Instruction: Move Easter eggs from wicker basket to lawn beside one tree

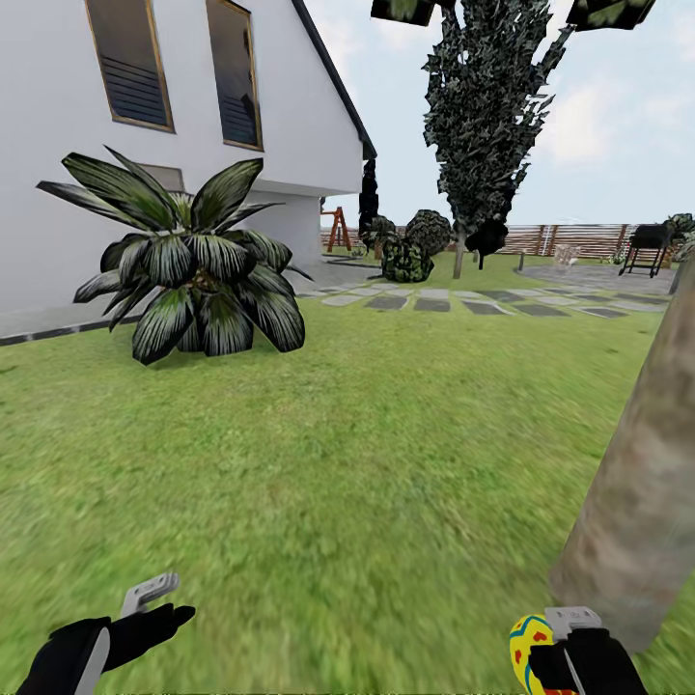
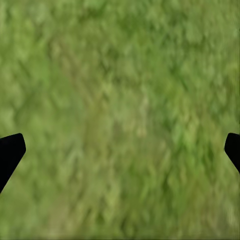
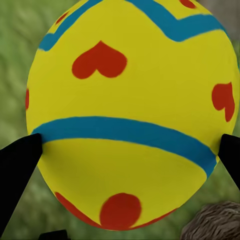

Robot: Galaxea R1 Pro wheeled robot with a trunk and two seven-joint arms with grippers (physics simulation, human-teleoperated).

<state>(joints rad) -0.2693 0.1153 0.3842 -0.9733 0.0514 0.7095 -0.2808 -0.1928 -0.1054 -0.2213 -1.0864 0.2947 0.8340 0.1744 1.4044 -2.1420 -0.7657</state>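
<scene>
A white house [image 1: 145, 145] with two tall windows [image 1: 130, 63] stands at the left, a low palm [image 1: 193, 261] before it. Grey paving slabs [image 1: 463, 301] run across behind. Farther off are round bushes [image 1: 415, 246], a wooden fence [image 1: 569, 238] and a dark barbecue grill [image 1: 649, 246].
</scene>
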